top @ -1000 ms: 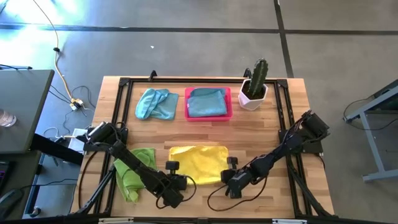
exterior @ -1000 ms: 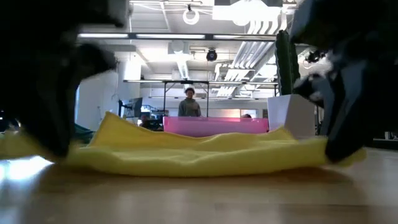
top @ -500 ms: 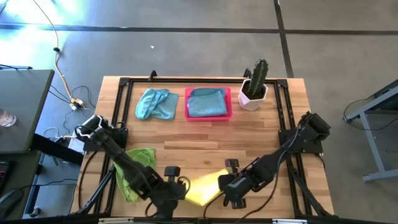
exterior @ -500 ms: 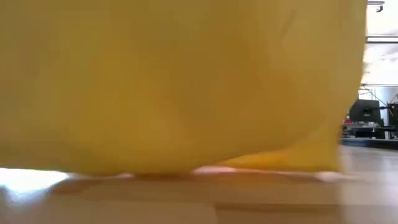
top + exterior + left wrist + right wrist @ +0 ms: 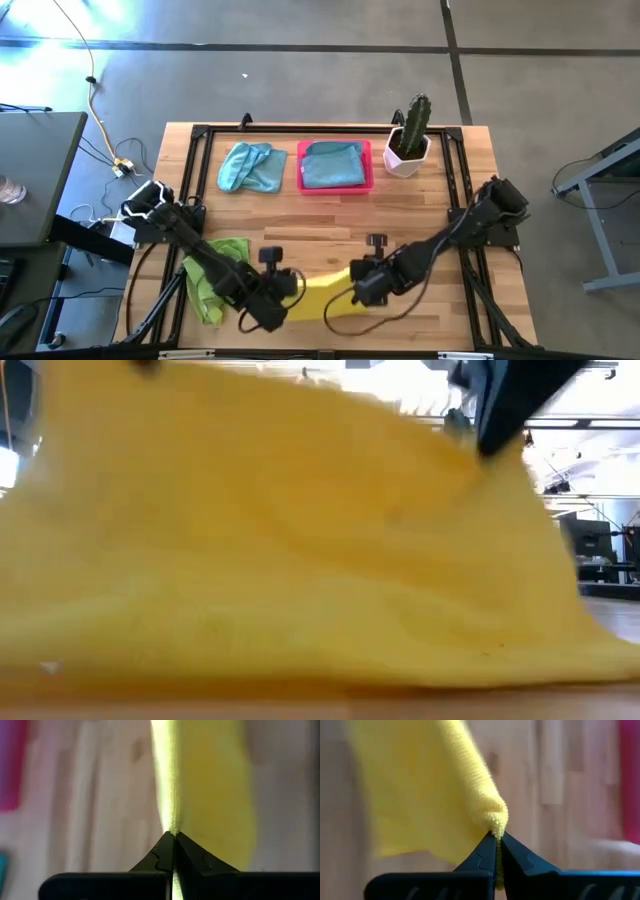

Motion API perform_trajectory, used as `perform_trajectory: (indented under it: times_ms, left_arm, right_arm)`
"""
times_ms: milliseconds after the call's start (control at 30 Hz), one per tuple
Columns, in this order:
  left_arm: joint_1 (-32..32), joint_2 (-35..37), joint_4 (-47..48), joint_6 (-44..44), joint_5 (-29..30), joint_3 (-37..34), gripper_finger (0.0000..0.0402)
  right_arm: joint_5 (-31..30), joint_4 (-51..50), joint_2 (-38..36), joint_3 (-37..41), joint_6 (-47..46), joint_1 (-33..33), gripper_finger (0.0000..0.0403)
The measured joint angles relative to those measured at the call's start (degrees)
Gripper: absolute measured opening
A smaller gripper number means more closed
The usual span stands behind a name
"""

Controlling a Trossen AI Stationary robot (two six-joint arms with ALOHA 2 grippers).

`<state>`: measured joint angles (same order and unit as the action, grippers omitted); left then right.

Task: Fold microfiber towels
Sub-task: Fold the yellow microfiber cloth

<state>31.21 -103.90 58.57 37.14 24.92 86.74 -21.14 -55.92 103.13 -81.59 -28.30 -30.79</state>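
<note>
Both claws clamped tight on my yellow towel (image 5: 318, 296): left claw (image 5: 283, 293) and right claw (image 5: 357, 287) each pinch an edge, lifting it at the desk (image 5: 330, 215) front edge. Lime green towel (image 5: 212, 278) lies just beside it. Farther back, pink tray (image 5: 334, 186) holds a blue towel (image 5: 331, 163); another blue towel (image 5: 250, 166) beside that tray.

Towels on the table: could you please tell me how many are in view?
4: a light blue towel at back left, another blue towel in the pink tray, a green towel front left, a yellow towel front centre. Stacked ones may be hidden.
</note>
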Motion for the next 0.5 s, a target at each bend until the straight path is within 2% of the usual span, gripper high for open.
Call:
perform_trajectory:
  times_ms: [133,267,367,500]
  left_arm:
    - [-2.97,-0.02,-0.40,1.74,4.01,-6.22,0.0001]
    - [-5.81,-0.02,-2.88,2.67,7.56,-11.19,0.0001]
    - [-7.65,0.00,-4.79,2.41,7.50,-13.37,0.0001]
    - [-9.45,0.00,-6.82,-0.02,8.15,-14.54,0.0010]
  right_arm:
    - [-4.28,4.90,0.00,7.32,1.57,4.50,0.0000]
    - [-3.82,9.74,0.00,12.27,2.74,8.35,0.0000]
    - [-3.70,11.03,0.00,13.51,3.86,10.02,0.0007]
    - [-3.68,11.17,0.00,13.26,7.14,11.48,0.0041]
